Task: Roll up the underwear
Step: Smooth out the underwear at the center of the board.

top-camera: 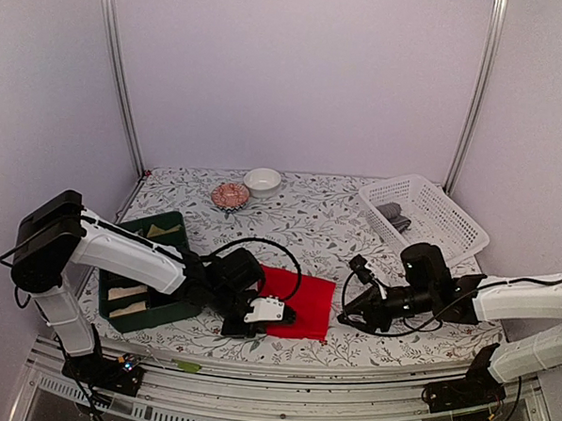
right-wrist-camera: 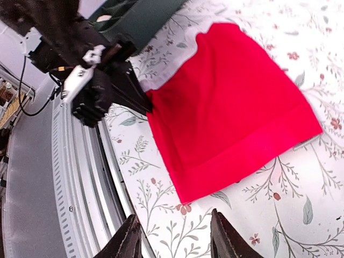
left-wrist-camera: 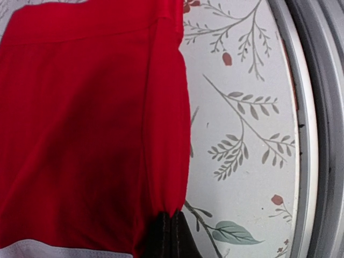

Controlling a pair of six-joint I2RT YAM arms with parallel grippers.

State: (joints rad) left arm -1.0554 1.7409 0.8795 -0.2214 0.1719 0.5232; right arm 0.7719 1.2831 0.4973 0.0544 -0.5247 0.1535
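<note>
The red underwear (right-wrist-camera: 231,107) is matt, soft cloth; the basket (top-camera: 455,224) is white plastic.

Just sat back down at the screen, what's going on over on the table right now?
The left pincer is shut on the left side of the red underwear, which lies flat and not yet rolled on the table. The right pincer is open and holds nothing; it hangs just beside the cloth's other edge. Cream pieces sit in the green bin on the left, and grey rolls lie in the white basket on the right.
</note>
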